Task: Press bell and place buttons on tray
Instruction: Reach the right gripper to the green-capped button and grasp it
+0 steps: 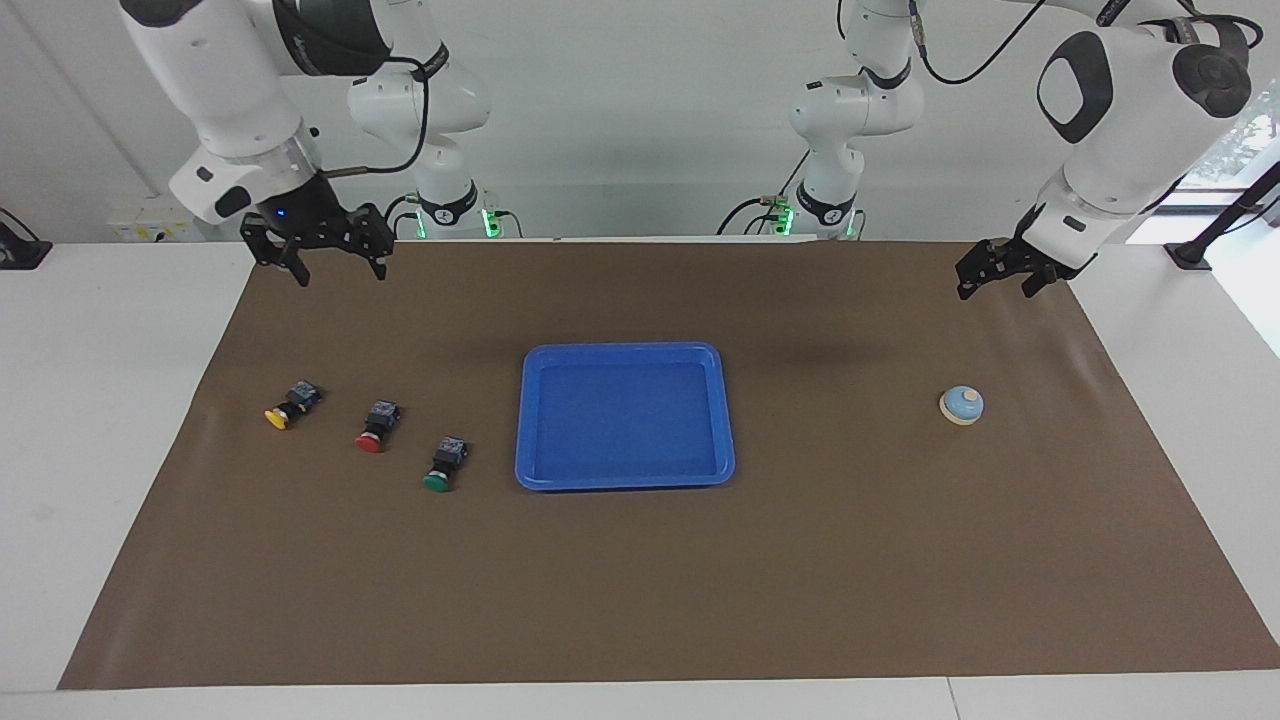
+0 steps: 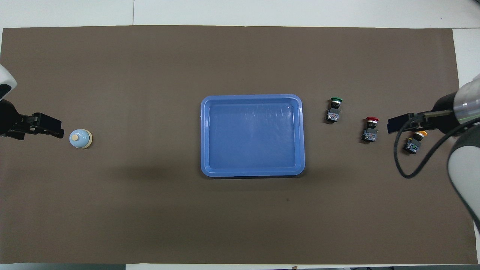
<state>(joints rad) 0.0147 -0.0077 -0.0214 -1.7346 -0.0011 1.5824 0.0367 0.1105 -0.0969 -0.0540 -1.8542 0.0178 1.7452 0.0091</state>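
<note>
**Two robot arms hang above a table set with bell, tray and buttons**

A bright-blue tray (image 1: 625,478) lies bare at the middle of a brown mat (image 1: 640,600) as two white Franka arms hang over the two ends of the table. The left gripper (image 1: 995,283) is raised over the mat at the left arm's end, fingers spread wide and holding nothing, clear of the light-blue bell (image 1: 962,405), which sits on the mat nearer the tray. The right gripper (image 1: 338,264) hovers over the mat at the right arm's end, its fingers likewise wide apart and empty. Three push-buttons lie on their sides in a slanting row between that end and the tray, none touching another: the yellow button (image 1: 288,405) outermost, the red button (image 1: 376,426) in the middle, and the green button (image 1: 444,464) nearest the tray and farthest from the robots. All three rest on the mat, outside the tray.
</note>
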